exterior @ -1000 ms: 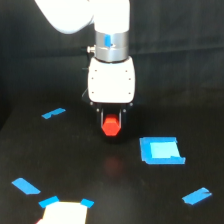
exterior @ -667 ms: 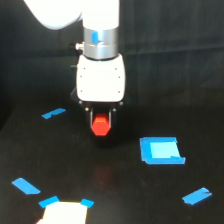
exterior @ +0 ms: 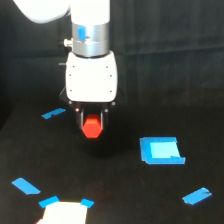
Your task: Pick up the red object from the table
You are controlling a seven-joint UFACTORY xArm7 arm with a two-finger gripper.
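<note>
The tool (exterior: 92,121) hangs straight down from the white wrist of the arm (exterior: 91,75), its two dark fingers (exterior: 81,120) closed on the sides of the red object (exterior: 92,127), which sits between them and appears to be clear of the tabletop (exterior: 125,195), with a dark patch like a shadow beneath it.

The block looks small, stiff and light, a stubby prism with flat faces; it is narrower than the fingers' reach. Its plain faces may be somewhat slick, so the safest hold seems to be on two opposite flat faces near its middle, where the fingers seem to be.

On the black tabletop around it lie only flat things: a blue square patch (exterior: 161,150) off toward the exterior view's right, a short blue tape strip (exterior: 53,113) toward the left edge, another strip (exterior: 196,196) near the right front, one (exterior: 25,186) near the left front, and a pale patch (exterior: 63,212) with blue tape corners at the front edge. Nothing appears to block the block.
</note>
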